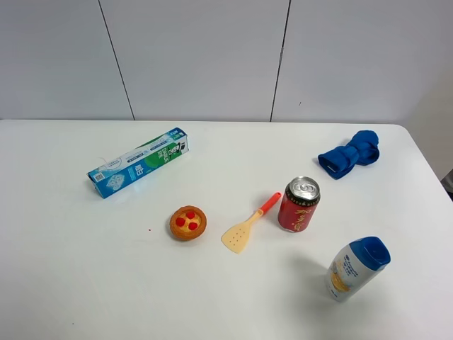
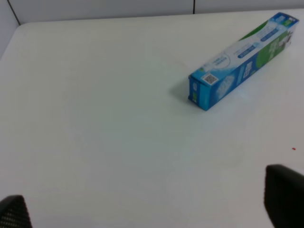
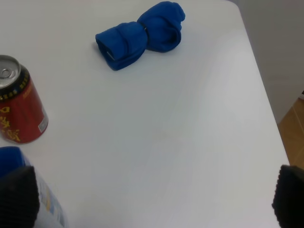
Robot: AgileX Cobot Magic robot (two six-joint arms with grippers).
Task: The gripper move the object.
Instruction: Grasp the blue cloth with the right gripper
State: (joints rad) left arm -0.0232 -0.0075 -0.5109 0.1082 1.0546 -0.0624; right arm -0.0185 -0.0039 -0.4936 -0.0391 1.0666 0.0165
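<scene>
Neither arm shows in the exterior high view. In the left wrist view my left gripper point(image 2: 148, 209) is open and empty, its fingertips point(image 2: 285, 194) wide apart above bare table, short of a blue and green toothpaste box point(image 2: 242, 59). In the right wrist view my right gripper point(image 3: 153, 204) is open and empty, with a white bottle with a blue cap point(image 3: 28, 199) by one finger, a red can point(image 3: 19, 109) beyond it, and a rolled blue cloth point(image 3: 142, 35) farther off.
On the white table point(image 1: 71, 283) lie the toothpaste box point(image 1: 138, 162) at the left, a small fruit tart point(image 1: 188, 222), a yellow spatula with a red handle point(image 1: 248, 224), the red can point(image 1: 299, 205), the white bottle point(image 1: 356, 268) and the blue cloth point(image 1: 350, 154). The table's right edge point(image 3: 259, 80) is near.
</scene>
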